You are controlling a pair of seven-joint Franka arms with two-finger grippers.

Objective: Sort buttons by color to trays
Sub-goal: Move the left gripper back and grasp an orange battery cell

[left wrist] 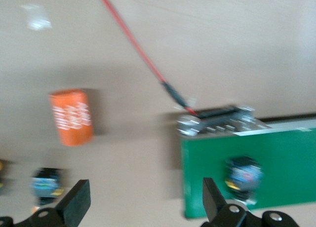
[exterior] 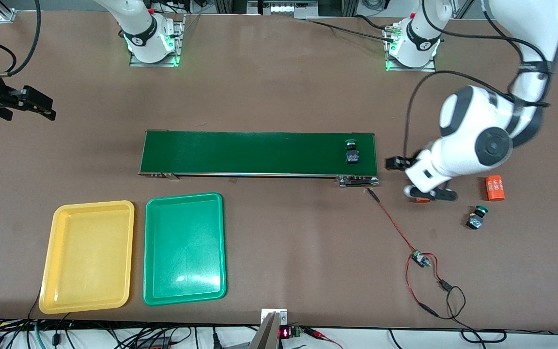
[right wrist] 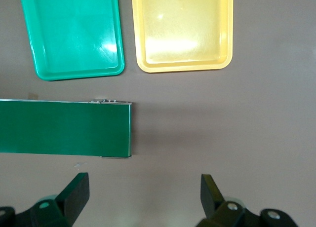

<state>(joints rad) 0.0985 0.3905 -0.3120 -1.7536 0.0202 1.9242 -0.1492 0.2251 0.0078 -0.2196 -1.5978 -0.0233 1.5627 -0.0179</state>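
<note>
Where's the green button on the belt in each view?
Front view: green button lies on the belt, at the left arm's end.
Left wrist view: same button, blurred, on the belt's end, by one finger of the open left gripper.
Right wrist view: not in it; only the belt's bare end shows.
Shared landmark: the belt.

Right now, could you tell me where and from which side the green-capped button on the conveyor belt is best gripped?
Probably by its black blocky body, from straight above. The green-capped button lies on its side on the conveyor belt, at the left arm's end, cap pointing toward the robots' bases. The body's flat sides suit the jaws better than the round cap, which could slip.
</note>
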